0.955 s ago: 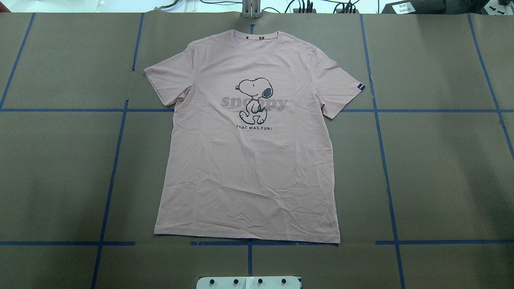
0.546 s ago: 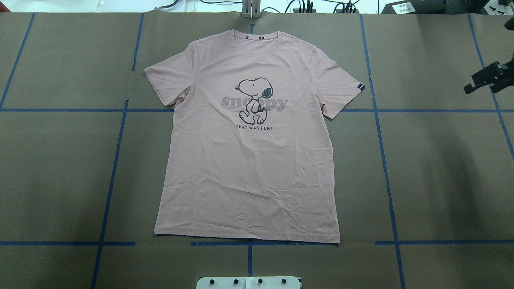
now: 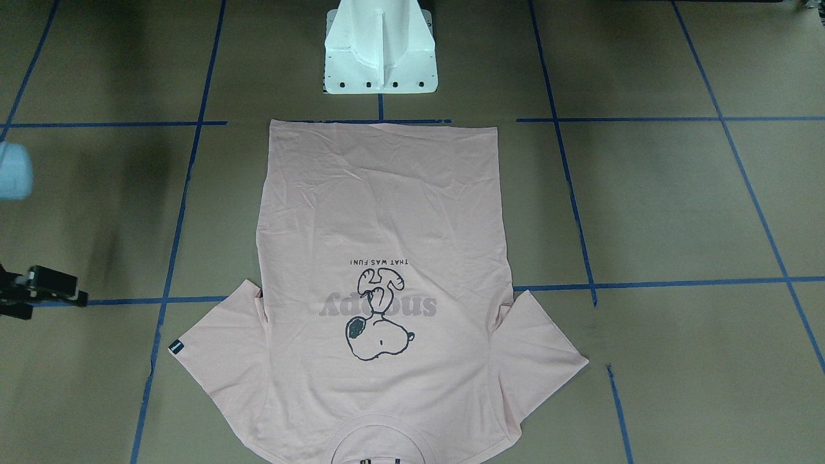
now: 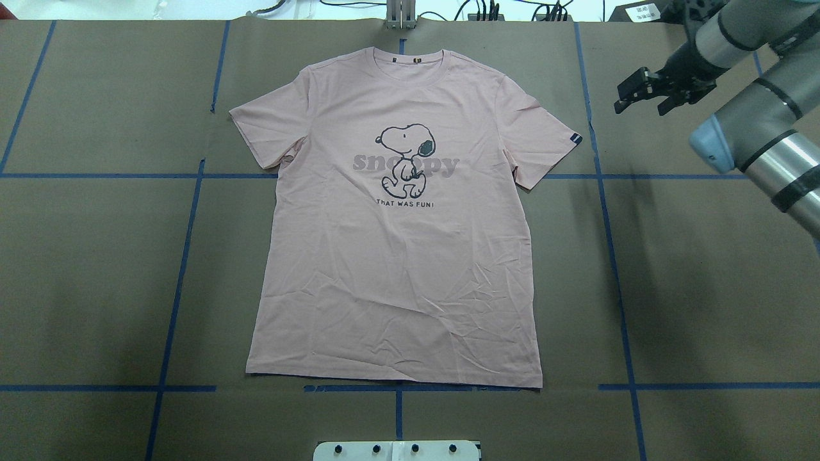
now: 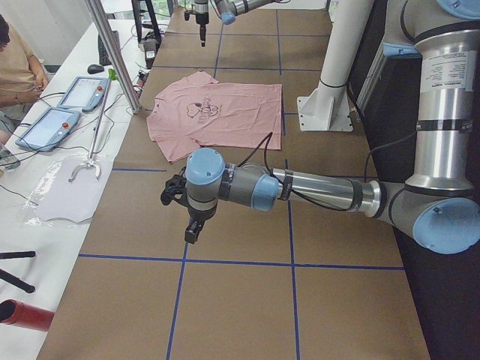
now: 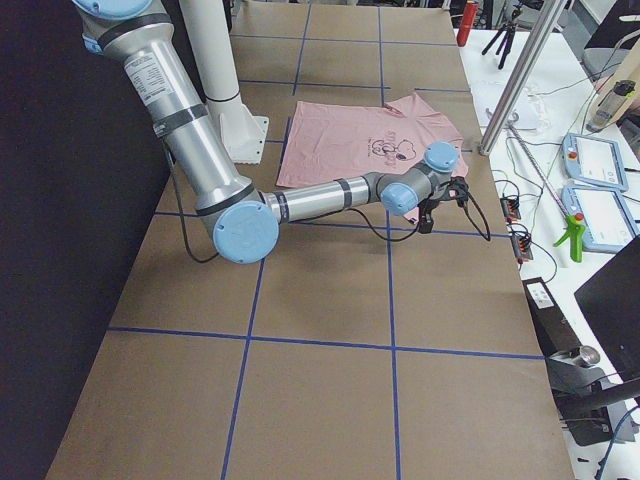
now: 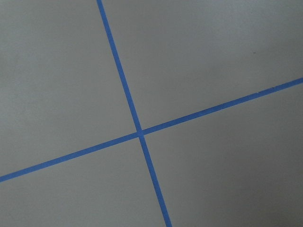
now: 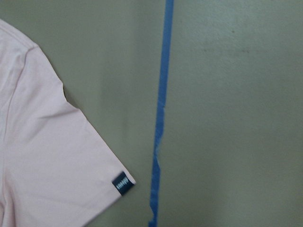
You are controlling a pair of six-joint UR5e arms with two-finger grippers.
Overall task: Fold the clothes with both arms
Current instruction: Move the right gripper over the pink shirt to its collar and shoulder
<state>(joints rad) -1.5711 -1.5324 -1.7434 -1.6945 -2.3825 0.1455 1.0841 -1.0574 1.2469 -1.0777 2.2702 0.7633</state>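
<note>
The pale pink T-shirt lies flat and face up in the middle of the table, collar at the far edge, with the cartoon dog showing. Its black sleeve tag is on the right sleeve and also shows in the right wrist view. My right gripper is open and empty above the table, just right of that sleeve, and also shows at the front view's left edge. My left gripper shows only in the left side view, over bare table off the shirt; I cannot tell whether it is open or closed.
The white pedestal base stands at the near edge below the shirt's hem. Blue tape lines cross the brown table cover. A metal pole stands at the far edge by the collar. A side table with tablets lies beyond.
My right arm has come in from the overhead view's right edge and moved left and farther back, toward the right sleeve. The shirt has not moved.
</note>
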